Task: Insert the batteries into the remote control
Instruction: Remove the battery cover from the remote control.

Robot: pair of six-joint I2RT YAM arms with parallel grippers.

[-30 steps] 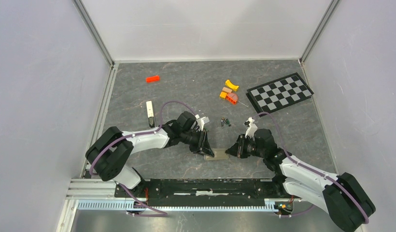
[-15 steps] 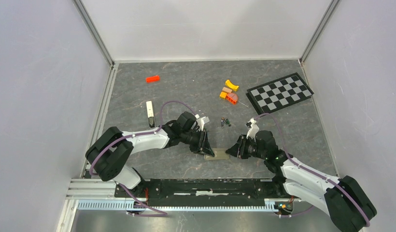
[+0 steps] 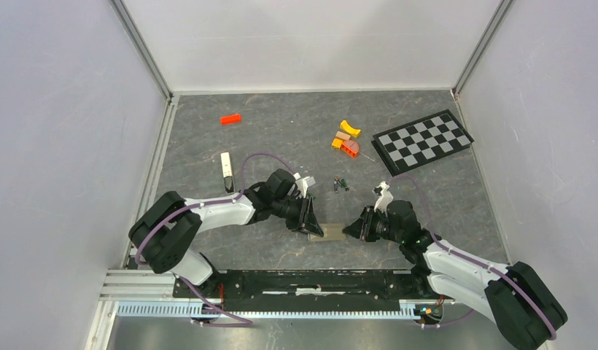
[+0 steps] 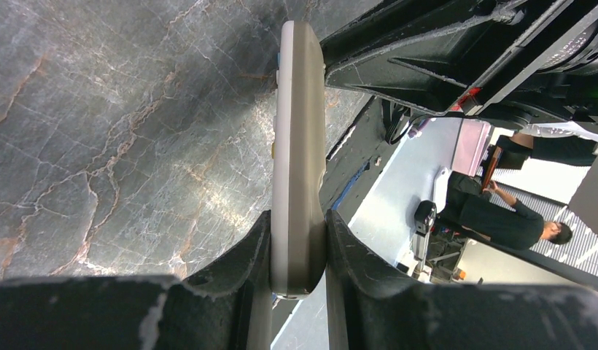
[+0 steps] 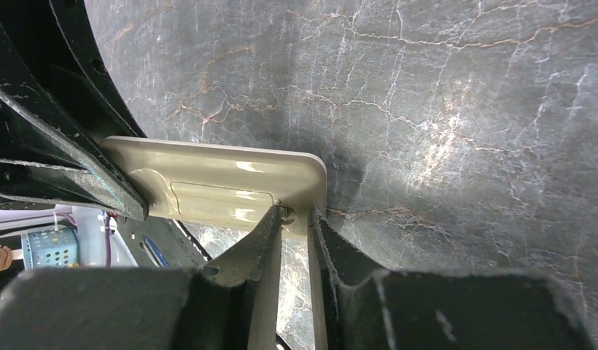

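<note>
Remote control [image 3: 331, 233] held just above grey table [image 3: 281, 138], near front edge, between the two grippers. Left gripper [image 3: 311, 221] on its left end, right gripper [image 3: 351, 230] at its right end. Batteries [image 3: 340, 184] loose behind. Farther back: checkerboard [image 3: 423, 140], yellow-orange blocks [image 3: 346, 138], orange block [image 3: 230, 119]. White bar [image 3: 226, 170] left.

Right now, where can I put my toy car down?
There's room between the red block and the block pile, and on the right, nearer than the checkerboard. It's crowded in the near middle, around the remote and batteries.
</note>
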